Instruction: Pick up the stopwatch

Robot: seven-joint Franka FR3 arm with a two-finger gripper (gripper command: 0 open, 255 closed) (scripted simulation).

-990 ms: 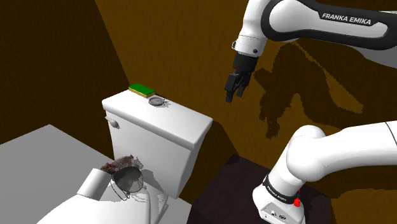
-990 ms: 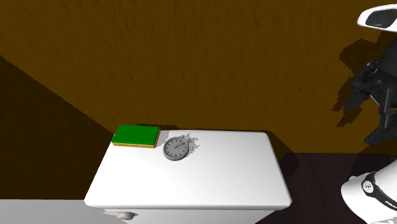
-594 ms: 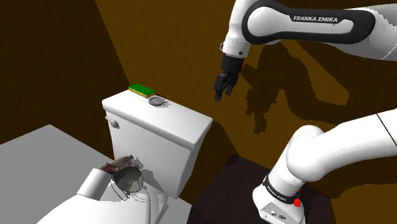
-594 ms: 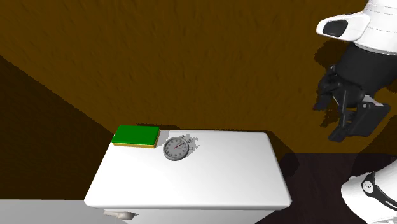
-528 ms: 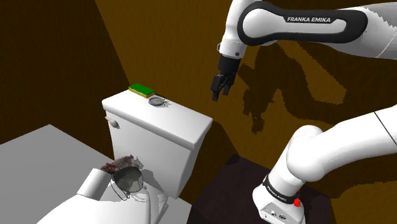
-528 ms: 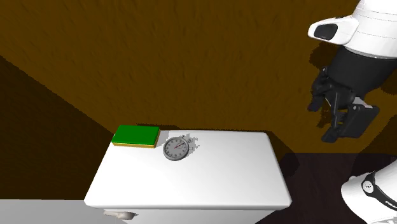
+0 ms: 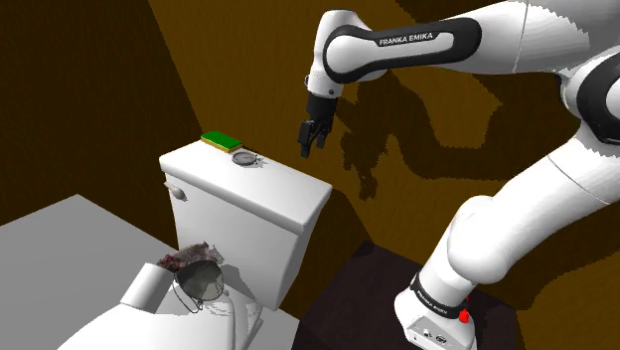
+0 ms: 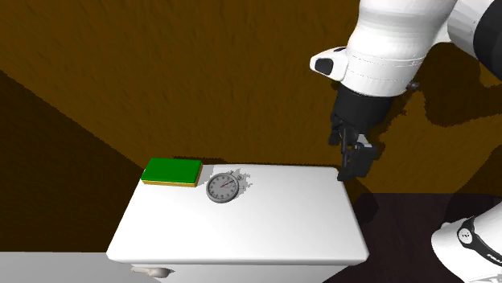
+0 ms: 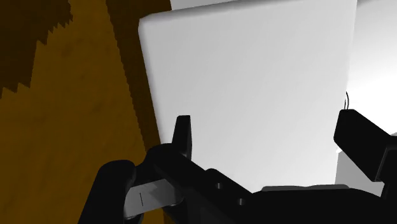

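Note:
A round silver stopwatch point(image 7: 243, 157) point(image 8: 223, 187) lies flat on the white toilet tank lid point(image 7: 278, 194) point(image 8: 265, 229), right beside a green block point(image 7: 221, 140) point(image 8: 171, 171). My black gripper point(image 7: 309, 149) point(image 8: 351, 170) hangs above the lid's end farthest from the block, well apart from the stopwatch. In the wrist view the gripper point(image 9: 270, 137) is open, its fingers point(image 9: 183, 132) standing wide apart over the bare white lid point(image 9: 254, 70) with nothing between them.
Brown walls close in behind the tank. A flush handle point(image 7: 177, 193) sits on the tank's front. Below it, the toilet bowl holds a wire basket point(image 7: 201, 282) and some dark scraps. Grey floor lies at the shoulder view's left.
The arm has swung toward the shoulder view's left and carried the gripper from beside the tank to over its near end. The stopwatch and the block have not moved.

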